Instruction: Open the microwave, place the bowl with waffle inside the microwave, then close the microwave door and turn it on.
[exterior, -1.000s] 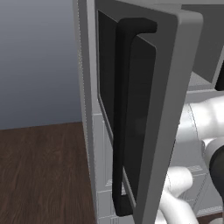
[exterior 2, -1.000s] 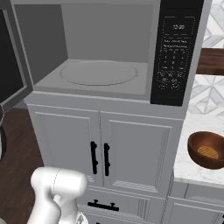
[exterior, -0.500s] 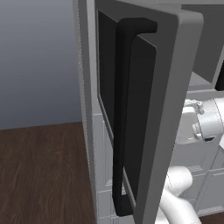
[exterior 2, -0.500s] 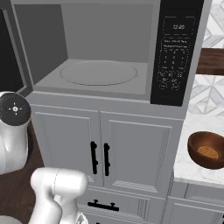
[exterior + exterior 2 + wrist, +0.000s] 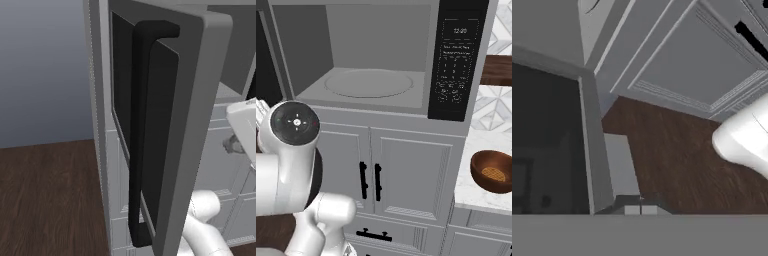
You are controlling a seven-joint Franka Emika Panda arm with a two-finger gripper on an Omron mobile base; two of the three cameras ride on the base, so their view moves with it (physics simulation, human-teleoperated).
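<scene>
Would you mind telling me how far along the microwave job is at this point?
Done: the microwave door stands swung open, baring the empty cavity of the microwave. In hand: nothing; the jaws are shut and hold nothing. Left: the bowl with the waffle sits on the counter to the right, and must go inside before closing the door and switching on.

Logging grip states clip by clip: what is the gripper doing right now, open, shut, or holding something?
Gripper: shut, fingertips together, holding nothing; it sits beside the open microwave door.
</scene>
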